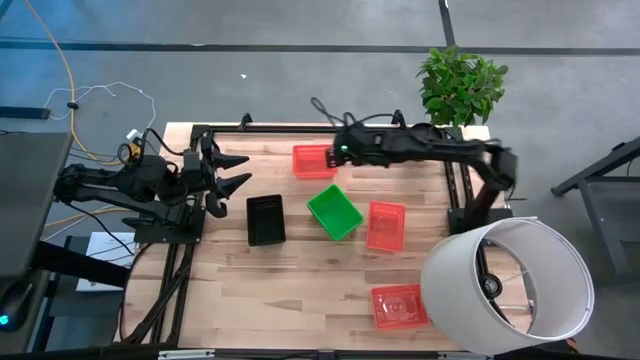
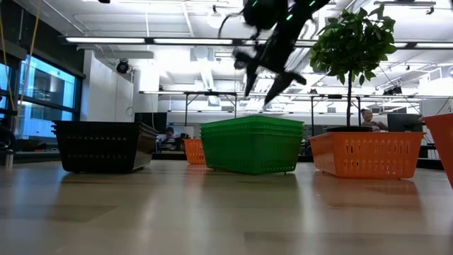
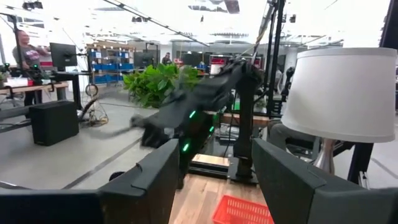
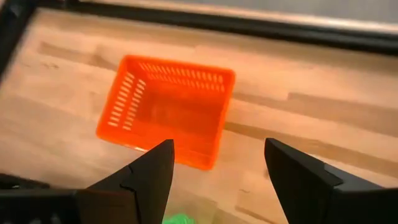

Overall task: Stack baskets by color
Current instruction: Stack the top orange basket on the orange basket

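The right claw [image 1: 336, 153] hung open above a red basket [image 1: 314, 160] near the far edge of the wooden counter [image 1: 300, 290], its two dark fingers [image 4: 146, 177] spread wide and holding nothing, the right wrist view showed. That basket sat upright and empty on the boards, apart from the others.

The left claw [image 1: 228, 172] was raised at the counter's left edge, open as well and empty, its tips pointing across toward the middle; the left wrist view looked out past its fingers [image 3: 155, 180] at the right arm [image 1: 420, 145] stretched over the counter.

A black basket [image 1: 265, 219] lay just beside the left claw's side of the work area, its long side running front to back. To its right a green basket [image 1: 334, 211] sat turned at an angle, and a second red basket [image 1: 386, 226] stood close by the green one's right side, whether touching it or not could not be told. A third red basket [image 1: 398, 306] rested near the front edge, partly under the rim of a large white lampshade [image 1: 510, 285] upright on its lamp at the front right corner. A potted green plant [image 1: 460, 85] stood at the far right corner.

From counter height, the black basket [image 2: 102, 146], green basket [image 2: 253, 144] and a red basket [image 2: 368, 154] stood in a row with the right arm overhead.
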`<state>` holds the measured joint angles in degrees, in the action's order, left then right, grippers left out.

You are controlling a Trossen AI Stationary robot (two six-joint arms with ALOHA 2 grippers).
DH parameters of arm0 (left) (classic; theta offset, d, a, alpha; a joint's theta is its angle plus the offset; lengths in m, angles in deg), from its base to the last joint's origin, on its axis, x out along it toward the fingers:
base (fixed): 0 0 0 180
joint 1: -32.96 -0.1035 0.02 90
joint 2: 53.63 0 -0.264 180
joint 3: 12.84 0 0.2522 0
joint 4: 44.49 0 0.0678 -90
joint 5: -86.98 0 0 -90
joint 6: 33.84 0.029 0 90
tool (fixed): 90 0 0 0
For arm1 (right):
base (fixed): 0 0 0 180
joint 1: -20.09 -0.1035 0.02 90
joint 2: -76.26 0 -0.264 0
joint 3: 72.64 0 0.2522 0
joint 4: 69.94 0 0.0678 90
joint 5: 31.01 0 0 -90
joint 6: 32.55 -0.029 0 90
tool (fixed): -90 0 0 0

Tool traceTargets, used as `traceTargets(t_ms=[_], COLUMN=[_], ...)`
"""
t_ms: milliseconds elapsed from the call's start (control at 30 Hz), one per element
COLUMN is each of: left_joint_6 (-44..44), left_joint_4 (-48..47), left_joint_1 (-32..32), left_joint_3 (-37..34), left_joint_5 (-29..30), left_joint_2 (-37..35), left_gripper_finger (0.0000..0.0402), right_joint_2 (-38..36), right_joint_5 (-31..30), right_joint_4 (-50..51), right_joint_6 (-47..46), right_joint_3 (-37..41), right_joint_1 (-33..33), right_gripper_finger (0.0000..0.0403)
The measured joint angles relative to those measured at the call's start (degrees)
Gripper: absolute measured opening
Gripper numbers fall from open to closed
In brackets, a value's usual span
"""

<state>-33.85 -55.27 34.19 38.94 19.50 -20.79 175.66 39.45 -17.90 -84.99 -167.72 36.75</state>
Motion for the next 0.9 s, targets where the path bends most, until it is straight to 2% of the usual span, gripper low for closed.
traceTargets(t_ms=[167,300,533,733,900], left_joint_6=[0.0,0.2,0.2,0.1,-0.4], left_joint_4=[0.0,0.0,0.0,0.0,0.0], left_joint_1=[0.0,0.0,0.0,0.0,0.0], left_joint_3=[0.0,0.0,0.0,0.0,0.0], left_joint_5=[0.0,0.0,0.1,0.2,0.2], left_joint_2=[0.0,0.0,0.0,0.0,0.0], left_gripper_finger=[0.0193,0.0191,0.0193,0.0191,0.0191], right_joint_2=[9.8,13.9,16.0,16.3,17.0], right_joint_5=[1.5,3.5,0.1,1.0,2.3], right_joint_4=[0.5,0.0,-0.2,-3.4,-5.1], right_joint_6=[-0.6,-3.5,-6.1,-6.5,-5.8], right_joint_3=[-3.4,-4.1,-4.2,-4.2,-4.2], right_joint_1=[1.3,2.3,2.5,2.8,3.1], right_gripper_finger=[0.0234,0.0223,0.0178,0.0148,0.0142])
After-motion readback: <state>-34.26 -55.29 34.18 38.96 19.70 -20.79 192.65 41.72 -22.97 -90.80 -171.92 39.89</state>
